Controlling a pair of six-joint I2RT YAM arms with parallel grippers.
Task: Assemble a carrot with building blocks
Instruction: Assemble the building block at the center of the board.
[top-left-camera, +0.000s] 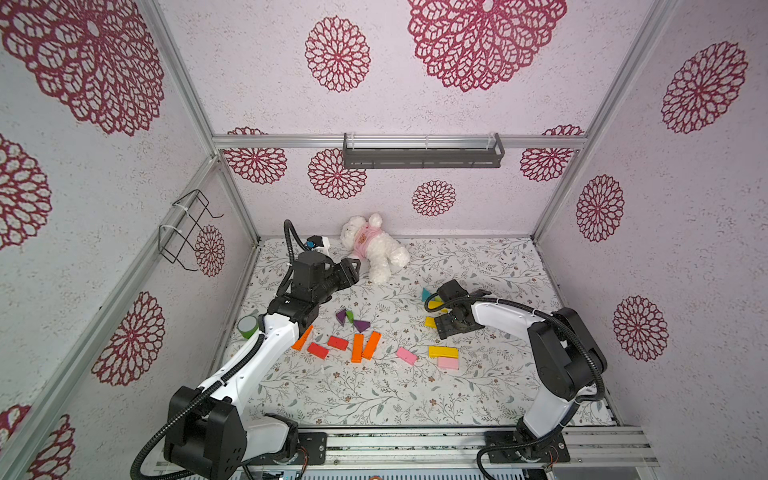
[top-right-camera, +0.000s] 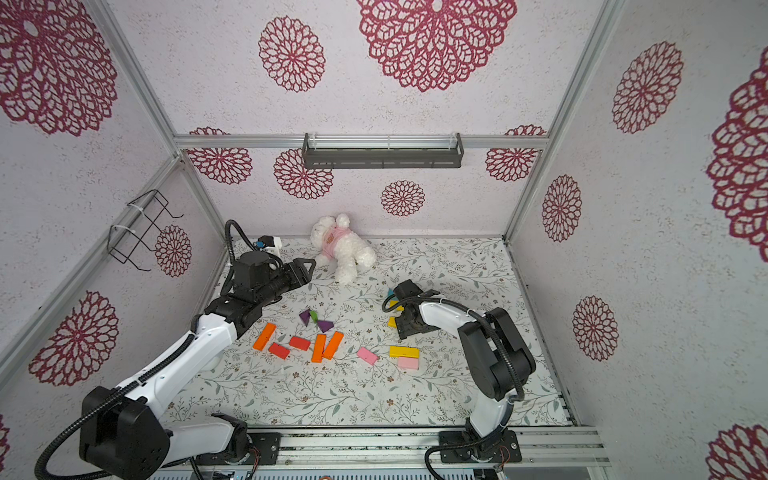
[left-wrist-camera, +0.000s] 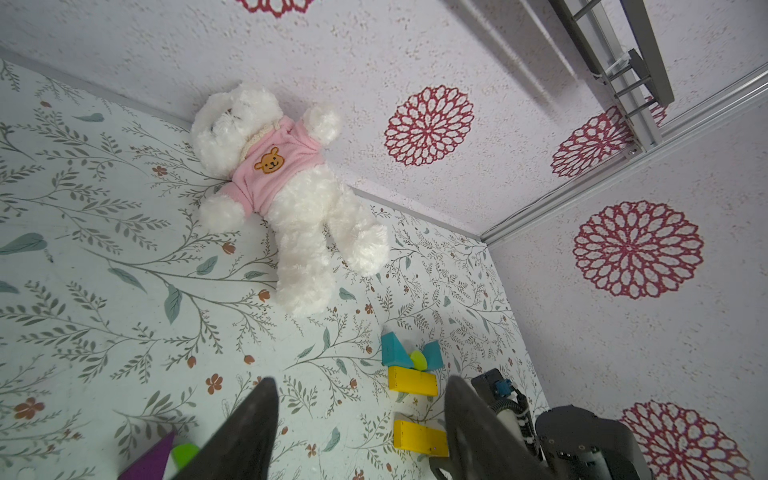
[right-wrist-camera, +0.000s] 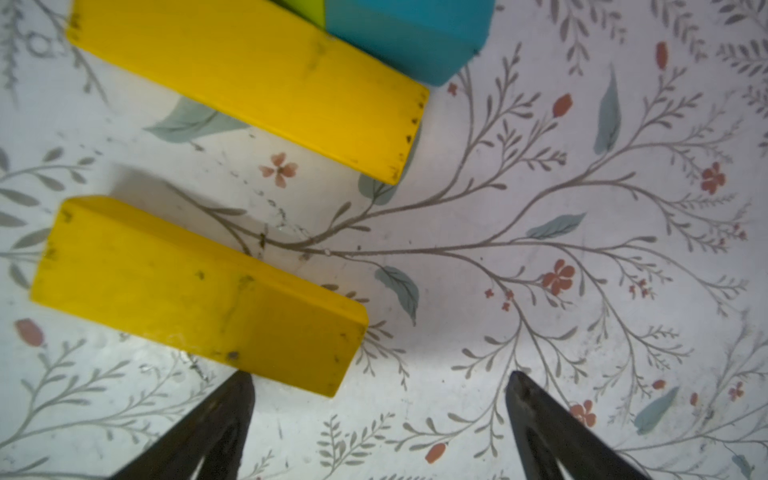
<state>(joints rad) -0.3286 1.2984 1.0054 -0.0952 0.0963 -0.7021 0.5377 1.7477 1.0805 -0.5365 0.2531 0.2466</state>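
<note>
The floral bench (top-left-camera: 374, 395) carries everything. A white plush bear (top-left-camera: 376, 249) lies at its 12 o'clock, against the back wall.

The left pincer (left-wrist-camera: 359, 382) hangs above the bench at about 11 o'clock, with its jaws apart and nothing between them. The right pincer (right-wrist-camera: 380, 376) is at 3 o'clock, pointing down close over the bench, its jaws spread wide and empty.

In a top view a yellow bar (top-left-camera: 430, 322) pokes out at the right pincer's 9 o'clock. The right wrist view shows that bar's end just beside one fingertip (right-wrist-camera: 237, 399), not gripped. A second yellow bar (top-left-camera: 434, 304) lies at the pincer's 11 o'clock, with a teal triangle (top-left-camera: 425, 294) against its far side. A third yellow bar (top-left-camera: 443, 352) and two pink bars (top-left-camera: 406, 355) lie near its 6 to 7 o'clock.

Well apart, at 8 to 9 o'clock, are three orange bars (top-left-camera: 357, 348) and two red bars (top-left-camera: 337, 343). Just beyond them are two purple triangles (top-left-camera: 361, 325) with a lime cylinder (top-left-camera: 350, 316) between.
</note>
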